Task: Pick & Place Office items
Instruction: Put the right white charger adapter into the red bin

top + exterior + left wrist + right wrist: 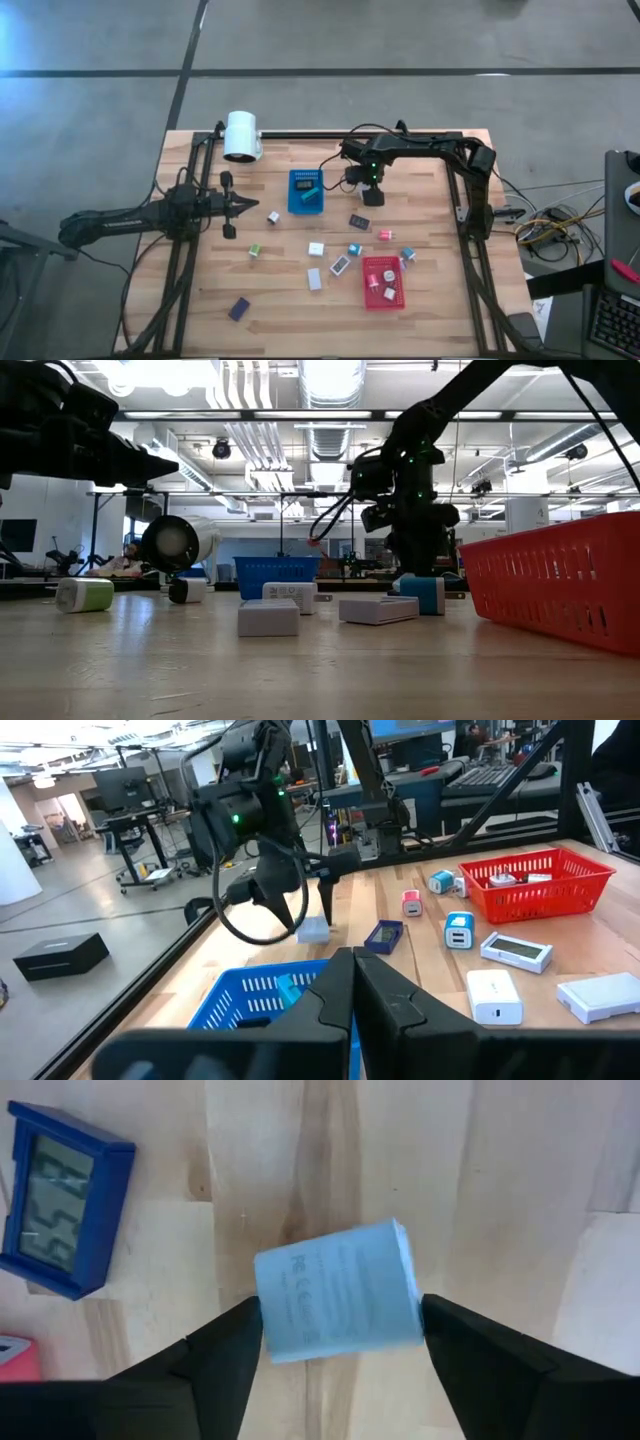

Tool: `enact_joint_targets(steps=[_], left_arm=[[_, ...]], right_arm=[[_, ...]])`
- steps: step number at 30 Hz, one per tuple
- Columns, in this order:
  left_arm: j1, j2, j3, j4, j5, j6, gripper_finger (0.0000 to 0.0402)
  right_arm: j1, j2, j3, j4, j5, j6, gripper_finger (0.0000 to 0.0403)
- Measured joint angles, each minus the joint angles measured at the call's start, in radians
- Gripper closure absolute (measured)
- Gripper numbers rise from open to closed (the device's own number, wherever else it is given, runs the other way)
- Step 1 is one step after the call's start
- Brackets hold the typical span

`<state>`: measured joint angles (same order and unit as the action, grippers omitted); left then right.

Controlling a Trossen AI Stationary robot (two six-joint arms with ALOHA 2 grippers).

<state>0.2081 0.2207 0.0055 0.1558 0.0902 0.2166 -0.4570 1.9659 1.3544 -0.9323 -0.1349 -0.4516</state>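
Wooden-plank desk point(200, 300) in a big lab with ceiling lights. Right claw point(340, 1342) is closed on a light blue block point(337, 1304) beside the blue tray point(306, 203). Left claw point(233, 206) is closed, empty.

In the low view the red tray point(560, 585) is cut off at the edge.

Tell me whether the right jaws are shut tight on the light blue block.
Yes: the right gripper is shut tight on the light blue block.
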Motion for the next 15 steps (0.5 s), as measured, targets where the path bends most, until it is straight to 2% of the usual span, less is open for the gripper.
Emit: enact_joint_targets(steps=[6, 15], left_arm=[[0.0, 0.0, 0.0, 0.0, 0.0, 0.0, 0.039], [0.0, 0.0, 0.0, 0.0, -0.001, 0.0, 0.0389]], right_arm=[[0.001, -0.001, -0.001, 0.0, -0.002, -0.003, 0.0162], [0.005, 0.026, -0.008, 0.009, -0.006, -0.021, 0.0151]])
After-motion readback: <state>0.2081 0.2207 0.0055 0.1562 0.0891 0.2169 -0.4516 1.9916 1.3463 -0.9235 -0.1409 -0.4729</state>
